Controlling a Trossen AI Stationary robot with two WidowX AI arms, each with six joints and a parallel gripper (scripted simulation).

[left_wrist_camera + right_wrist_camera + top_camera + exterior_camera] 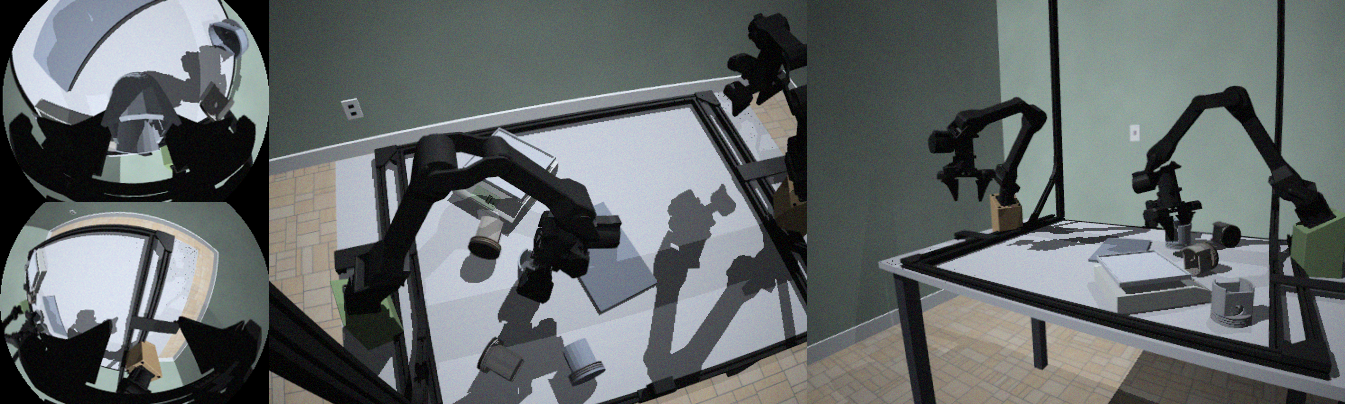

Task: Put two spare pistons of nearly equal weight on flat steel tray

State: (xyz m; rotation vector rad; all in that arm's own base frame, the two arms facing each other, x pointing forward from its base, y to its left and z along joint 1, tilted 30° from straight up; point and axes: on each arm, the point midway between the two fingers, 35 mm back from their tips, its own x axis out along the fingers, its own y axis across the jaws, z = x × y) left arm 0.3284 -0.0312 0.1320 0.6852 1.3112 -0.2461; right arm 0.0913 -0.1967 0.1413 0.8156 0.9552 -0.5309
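My left gripper [533, 274] [1178, 230] [137, 109] is shut on an upright grey piston [525, 258] [1185, 234] [137, 96]; I cannot tell whether its base touches the bench. The flat steel tray [619, 282] [1114, 250] [59, 54] [54, 315] lies beside it. A brownish piston [485, 239] [1199, 260] lies on its side by the box. Another brownish piston [503, 361] [1227, 235] [217, 101] lies on its side. A blue-grey piston [582, 357] [229, 38] is near it. A grey piston [1228, 305] stands hollow end up. My right gripper [968, 199] [145, 322] is open and empty, high up.
A pale box with a white top plate [529, 152] [1142, 267] [38, 270], perhaps a scale, stands near the bench edge, partly under the left arm in the top view. Black frame rails [589, 119] [1087, 305] run around the bench.
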